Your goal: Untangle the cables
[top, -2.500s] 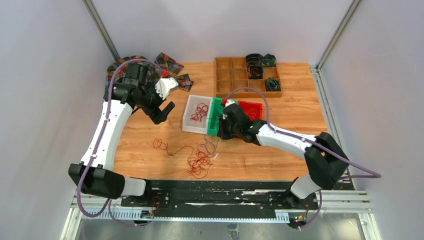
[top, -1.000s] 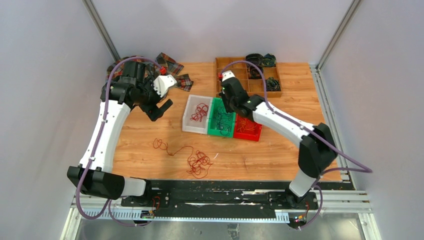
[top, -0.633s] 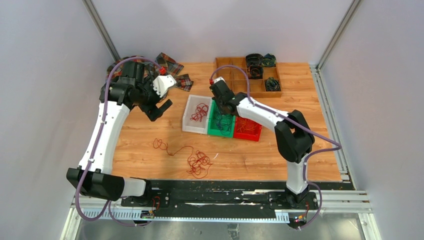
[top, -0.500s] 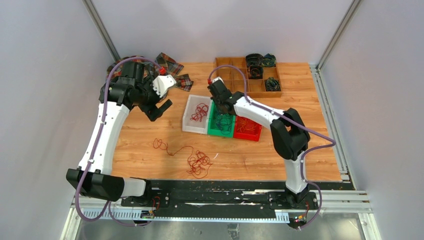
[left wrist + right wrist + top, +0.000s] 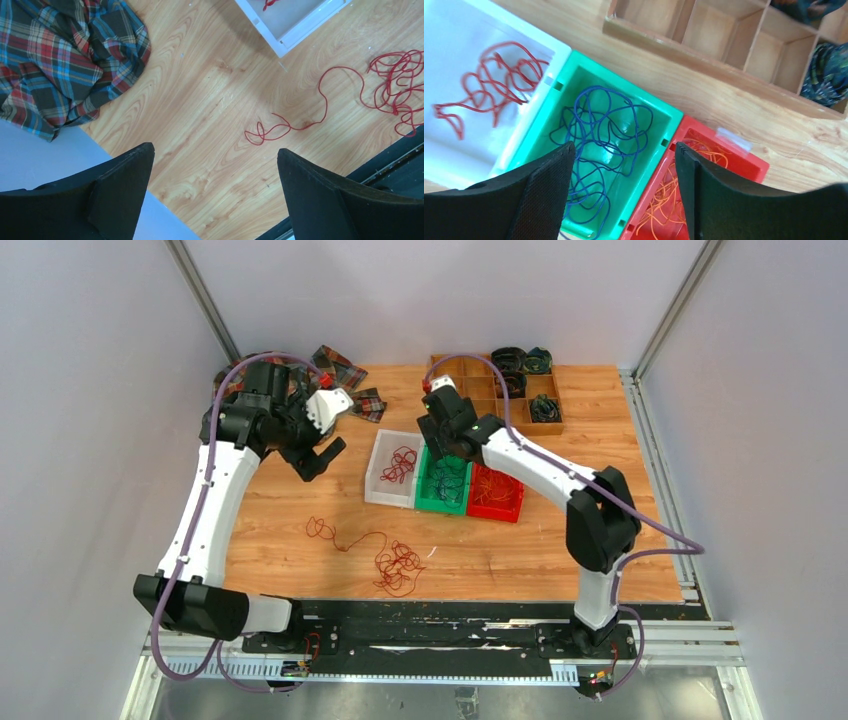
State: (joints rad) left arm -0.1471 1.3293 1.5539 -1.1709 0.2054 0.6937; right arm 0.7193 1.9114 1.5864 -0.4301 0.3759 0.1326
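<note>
Gaping empty, the right pincer hangs over thin blue cable in a green plastic bin; the left pincer, likewise, overlooks tangled red cable and plaid cloth.

Wood-grain table. Far-left corner: crumpled plaid cloth, reaching the table edge. Far edge, right of centre: wooden divided tray, square to the table. Centre: white bin, green bin and red bin in a row, sides touching, white leftmost, the row slightly skewed. Near side, on bare wood: loose red cable in a tangled clump, one strand trailing left to a small loop, apart from the bins
</note>
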